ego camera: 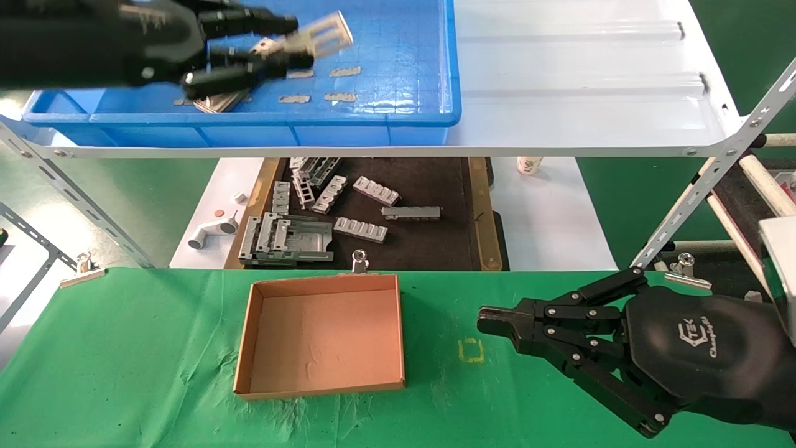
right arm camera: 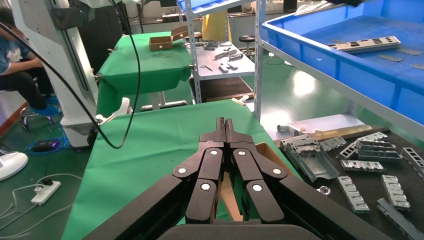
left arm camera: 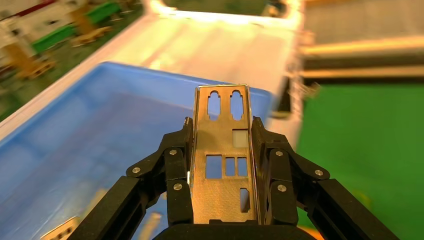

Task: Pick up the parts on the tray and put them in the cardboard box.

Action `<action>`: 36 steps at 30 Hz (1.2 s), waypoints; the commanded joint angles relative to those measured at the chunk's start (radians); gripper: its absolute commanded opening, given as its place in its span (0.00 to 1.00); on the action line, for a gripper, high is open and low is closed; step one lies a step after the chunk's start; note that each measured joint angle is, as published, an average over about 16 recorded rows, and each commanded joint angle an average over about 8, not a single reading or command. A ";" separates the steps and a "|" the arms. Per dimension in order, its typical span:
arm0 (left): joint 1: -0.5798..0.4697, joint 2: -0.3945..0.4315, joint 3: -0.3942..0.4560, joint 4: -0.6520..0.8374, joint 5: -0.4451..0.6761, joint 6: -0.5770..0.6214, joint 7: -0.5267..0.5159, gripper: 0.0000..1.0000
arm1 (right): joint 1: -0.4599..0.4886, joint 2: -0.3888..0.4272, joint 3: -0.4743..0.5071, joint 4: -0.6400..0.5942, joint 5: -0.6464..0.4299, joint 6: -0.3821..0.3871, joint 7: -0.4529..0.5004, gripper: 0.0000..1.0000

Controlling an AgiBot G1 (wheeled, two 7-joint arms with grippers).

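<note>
While the left gripper [ego camera: 292,43] hangs above the blue tray [ego camera: 398,118], its fingers [left arm camera: 176,165] are clamped on the long edges of a silver punched plate [left arm camera: 225,165], lifted clear of the tray floor. Another plate [ego camera: 217,102] lies in the tray under that arm. Empty, the cardboard box [ego camera: 320,336] sits on the green cloth [ego camera: 124,373]. Beside it, the right gripper [ego camera: 491,323] rests low with its fingers pressed together.
</note>
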 commanded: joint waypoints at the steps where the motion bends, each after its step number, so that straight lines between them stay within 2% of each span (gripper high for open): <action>1: -0.012 -0.008 0.007 -0.014 0.012 0.067 0.032 0.00 | 0.000 0.000 0.000 0.000 0.000 0.000 0.000 0.00; 6: 0.063 -0.054 0.080 -0.182 -0.048 0.086 0.045 0.00 | 0.000 0.000 0.000 0.000 0.000 0.000 0.000 0.00; 12: 0.182 -0.147 0.210 -0.413 -0.178 0.079 -0.006 0.00 | 0.000 0.000 0.000 0.000 0.000 0.000 0.000 0.00; 17: 0.254 -0.196 0.304 -0.526 -0.219 0.059 -0.016 0.00 | 0.000 0.000 0.000 0.000 0.000 0.000 0.000 0.00; 25: 0.378 -0.165 0.390 -0.564 -0.134 -0.059 0.035 0.00 | 0.000 0.000 0.000 0.000 0.000 0.000 0.000 0.00; 36: 0.510 -0.080 0.413 -0.506 -0.087 -0.249 0.076 0.00 | 0.000 0.000 0.000 0.000 0.000 0.000 0.000 0.00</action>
